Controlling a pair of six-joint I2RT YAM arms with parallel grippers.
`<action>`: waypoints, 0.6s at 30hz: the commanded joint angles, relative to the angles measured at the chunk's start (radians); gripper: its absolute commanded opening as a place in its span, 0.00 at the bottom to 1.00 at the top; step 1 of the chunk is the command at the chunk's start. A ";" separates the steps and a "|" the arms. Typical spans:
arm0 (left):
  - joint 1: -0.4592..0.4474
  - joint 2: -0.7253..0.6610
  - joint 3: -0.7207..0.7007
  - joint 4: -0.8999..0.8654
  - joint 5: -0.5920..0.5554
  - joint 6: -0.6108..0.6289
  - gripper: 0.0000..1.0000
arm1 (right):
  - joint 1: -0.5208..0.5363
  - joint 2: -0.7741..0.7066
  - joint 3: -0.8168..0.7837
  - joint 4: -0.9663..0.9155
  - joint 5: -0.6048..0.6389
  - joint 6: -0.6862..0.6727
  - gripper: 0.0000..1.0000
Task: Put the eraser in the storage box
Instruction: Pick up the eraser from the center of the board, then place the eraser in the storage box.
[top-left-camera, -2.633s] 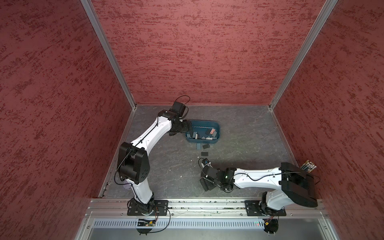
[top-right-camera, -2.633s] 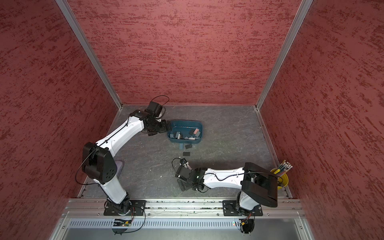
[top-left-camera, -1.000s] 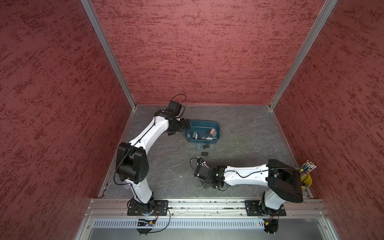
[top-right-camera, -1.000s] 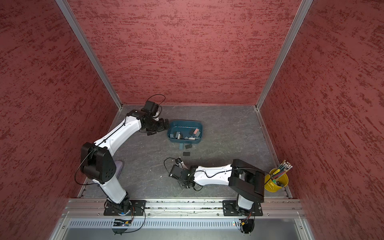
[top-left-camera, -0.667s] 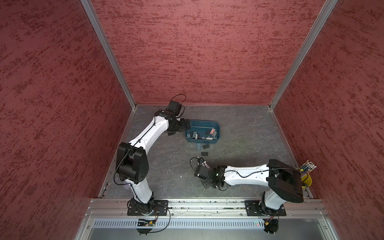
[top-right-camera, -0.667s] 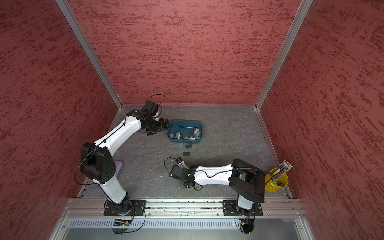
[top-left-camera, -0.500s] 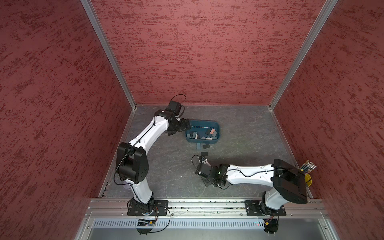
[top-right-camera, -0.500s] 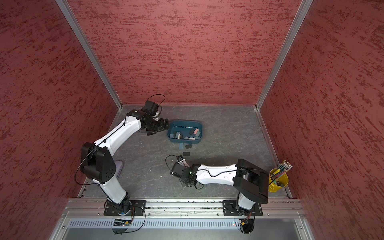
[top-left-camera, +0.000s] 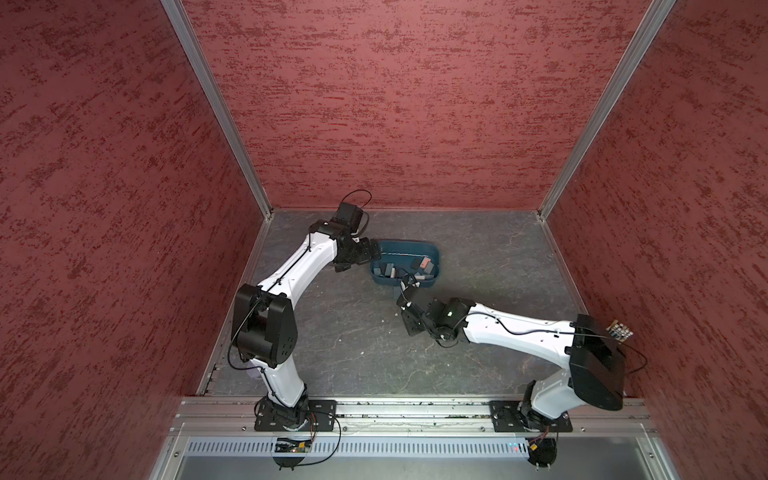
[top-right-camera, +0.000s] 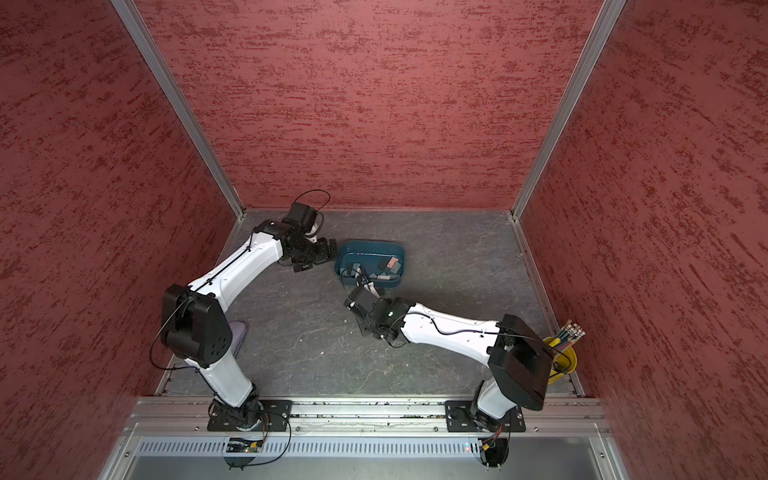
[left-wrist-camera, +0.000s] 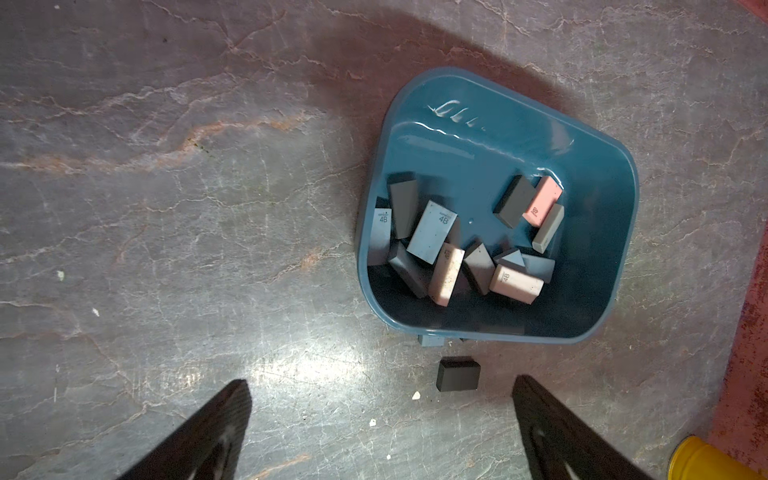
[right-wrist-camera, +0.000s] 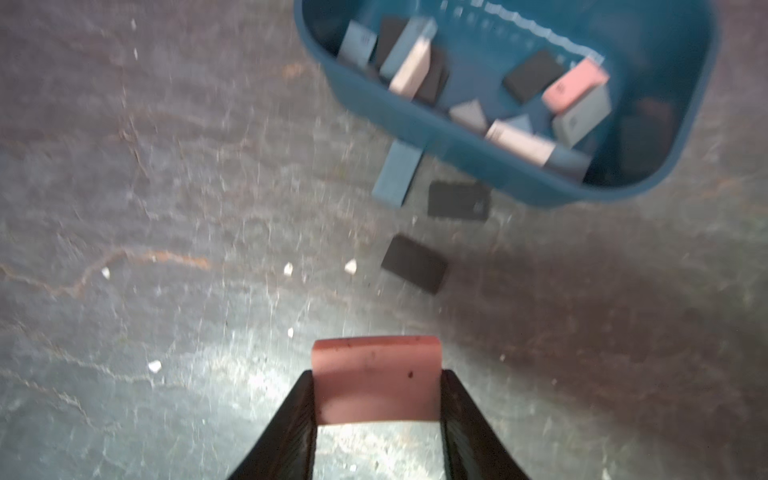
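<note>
The right gripper (right-wrist-camera: 377, 376) clenches a pink eraser (right-wrist-camera: 376, 357) near the storage box (right-wrist-camera: 457, 141). The left gripper (left-wrist-camera: 380, 384) gapes wide.

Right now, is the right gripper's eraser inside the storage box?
Outside. The right gripper holds the pink eraser over the table, short of the storage box.

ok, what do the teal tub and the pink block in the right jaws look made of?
Dark teal rectangular tub: looks like moulded plastic, glossy; bright highlights streak its inner wall, and its corners are rounded.
Pink rectangular block: probably a rubber or vinyl eraser, matt, with dark specks and smudges on its face; that view is blurred.
</note>
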 joint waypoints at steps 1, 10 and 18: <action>-0.013 0.006 0.033 -0.030 -0.031 -0.003 1.00 | -0.068 0.030 0.084 0.017 -0.011 -0.091 0.44; -0.039 -0.048 0.015 -0.063 -0.059 -0.021 1.00 | -0.219 0.187 0.235 0.090 -0.109 -0.163 0.44; -0.077 -0.158 -0.153 -0.023 -0.075 -0.063 1.00 | -0.321 0.325 0.282 0.158 -0.192 -0.158 0.45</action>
